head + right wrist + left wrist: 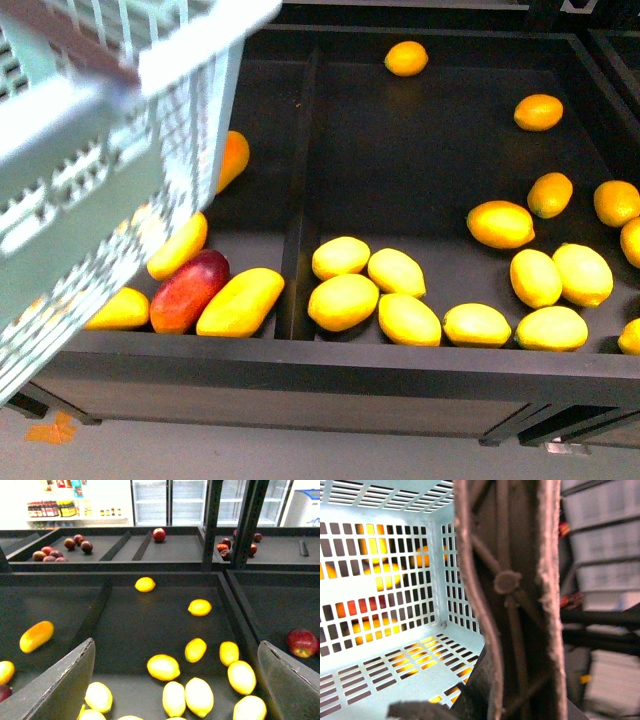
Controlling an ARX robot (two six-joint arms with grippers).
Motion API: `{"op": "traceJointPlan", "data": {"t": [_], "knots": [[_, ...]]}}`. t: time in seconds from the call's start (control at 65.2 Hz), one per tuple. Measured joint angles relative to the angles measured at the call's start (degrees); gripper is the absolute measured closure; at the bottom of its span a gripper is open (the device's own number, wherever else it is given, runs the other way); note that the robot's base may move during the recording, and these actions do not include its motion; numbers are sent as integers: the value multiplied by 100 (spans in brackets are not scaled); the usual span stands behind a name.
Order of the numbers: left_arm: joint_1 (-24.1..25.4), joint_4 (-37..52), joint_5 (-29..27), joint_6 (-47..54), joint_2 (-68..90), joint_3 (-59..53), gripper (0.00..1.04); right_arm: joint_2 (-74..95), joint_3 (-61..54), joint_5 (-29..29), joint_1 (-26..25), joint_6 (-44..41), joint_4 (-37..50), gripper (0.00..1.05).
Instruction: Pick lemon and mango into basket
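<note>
Counted from the front: one basket, four yellow-orange mangoes, one red mango, fifteen lemons, a few cut off by the right edge. Basket raised and tilted at the near left, over the left compartment of the bin, hiding part of the mangoes. Left gripper seemingly clenched on the basket's brown handle, with only one dark finger showing. Right gripper spread wide, grasping nothing, touching nothing, hovering over the lemons. Nearest mango lying by the near wall, just left of the divider, touching the red mango, long axis running near left to far right. Lemon closest to it just right of the divider, long axis roughly left to right
</note>
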Motion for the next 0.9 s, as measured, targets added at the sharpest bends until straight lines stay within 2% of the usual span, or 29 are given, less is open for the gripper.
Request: {"op": "traceJointPlan", "data": {"t": [0.23, 0.368, 0.491, 0.904], "knots": [[-782, 636, -72, 597, 1392, 437, 100, -2, 0, 20, 0, 0, 0, 9], [-1449, 927, 573, 645, 1996, 833, 100, -2, 0, 17, 0, -2, 0, 9], [-1790, 1025, 887, 605, 2124, 894, 100, -2, 0, 22, 0, 0, 0, 9], [-1805, 1069, 835, 601, 2127, 896, 100, -2, 0, 20, 0, 0, 0, 9]]}}
